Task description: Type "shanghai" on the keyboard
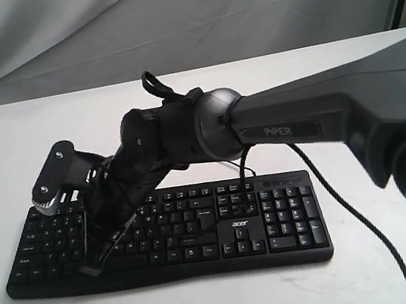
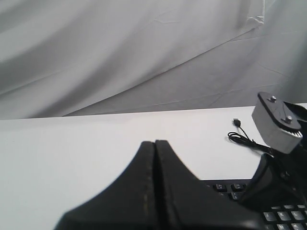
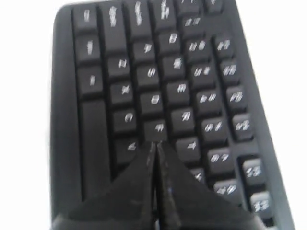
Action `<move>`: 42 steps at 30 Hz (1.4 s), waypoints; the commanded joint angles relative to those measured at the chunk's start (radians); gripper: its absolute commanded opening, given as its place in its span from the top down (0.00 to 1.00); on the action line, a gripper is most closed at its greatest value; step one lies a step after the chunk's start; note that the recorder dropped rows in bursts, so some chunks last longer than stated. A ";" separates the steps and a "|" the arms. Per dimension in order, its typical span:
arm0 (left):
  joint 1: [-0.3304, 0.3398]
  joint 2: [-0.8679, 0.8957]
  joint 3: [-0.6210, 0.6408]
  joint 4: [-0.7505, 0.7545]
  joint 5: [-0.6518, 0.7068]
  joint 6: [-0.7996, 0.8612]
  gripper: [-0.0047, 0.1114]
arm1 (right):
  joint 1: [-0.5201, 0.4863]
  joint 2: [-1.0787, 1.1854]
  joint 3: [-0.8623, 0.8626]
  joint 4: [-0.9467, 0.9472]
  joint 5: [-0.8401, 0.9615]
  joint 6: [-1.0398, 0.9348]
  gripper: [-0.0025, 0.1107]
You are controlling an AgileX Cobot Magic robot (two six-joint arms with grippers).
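Note:
The black keyboard [image 1: 286, 220] with its white acer logo lies across the white table. My right arm [image 1: 300, 123] reaches from the right over the keyboard's left half. In the right wrist view my right gripper [image 3: 156, 143] is shut and empty. Its tip points at the middle letter row of the keyboard [image 3: 93, 143], two rows back from the space bar. Whether it touches a key I cannot tell. My left gripper [image 2: 154, 142] is shut on nothing, high above the table. It points toward the back of the table and does not show in the exterior view.
The thin black cable [image 1: 346, 205] trails off the keyboard's back. A coil of it and the plug [image 2: 236, 122] lie on the table behind. A grey housing [image 2: 278, 122] on the right gripper stands above the keyboard's left end. Grey cloth hangs behind.

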 commanded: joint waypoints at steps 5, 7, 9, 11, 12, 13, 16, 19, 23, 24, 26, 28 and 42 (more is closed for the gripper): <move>-0.006 -0.002 0.002 0.000 -0.006 -0.003 0.96 | 0.002 0.068 -0.092 -0.005 0.028 -0.005 0.98; -0.006 -0.002 0.002 0.000 -0.006 -0.003 0.96 | 0.002 0.075 -0.092 -0.005 0.030 -0.005 0.98; -0.006 -0.002 0.002 0.000 -0.006 -0.003 0.96 | 0.002 0.077 -0.092 -0.005 0.032 -0.005 0.98; -0.006 -0.002 0.002 0.000 -0.006 -0.003 0.96 | 0.002 0.077 -0.092 -0.005 0.032 -0.005 0.98; -0.006 -0.002 0.002 0.000 -0.006 -0.003 0.96 | 0.002 0.077 -0.092 -0.005 0.032 -0.005 0.98; -0.006 -0.002 0.002 0.000 -0.006 -0.003 0.96 | 0.002 0.077 -0.092 -0.005 0.032 -0.005 0.98; -0.006 -0.002 0.002 0.000 -0.006 -0.003 0.96 | 0.002 0.077 -0.092 -0.011 0.034 -0.005 0.98; -0.006 -0.002 0.002 0.000 -0.006 -0.003 0.96 | 0.002 0.077 -0.092 -0.013 0.034 -0.003 0.98; -0.006 -0.002 0.002 0.000 -0.006 -0.003 0.96 | 0.002 0.077 -0.092 -0.013 0.034 -0.003 0.98; -0.006 -0.002 0.002 0.000 -0.006 -0.003 0.96 | 0.002 0.080 -0.092 -0.013 0.036 -0.003 0.98; -0.006 -0.002 0.002 0.000 -0.006 -0.003 0.96 | 0.002 0.090 -0.092 -0.009 0.036 -0.003 0.98; -0.006 -0.002 0.002 0.000 -0.006 -0.003 0.96 | 0.002 0.102 -0.092 -0.009 0.034 -0.003 0.98; -0.006 -0.002 0.002 0.000 -0.006 -0.003 0.96 | 0.000 0.021 -0.092 -0.123 0.064 0.081 0.98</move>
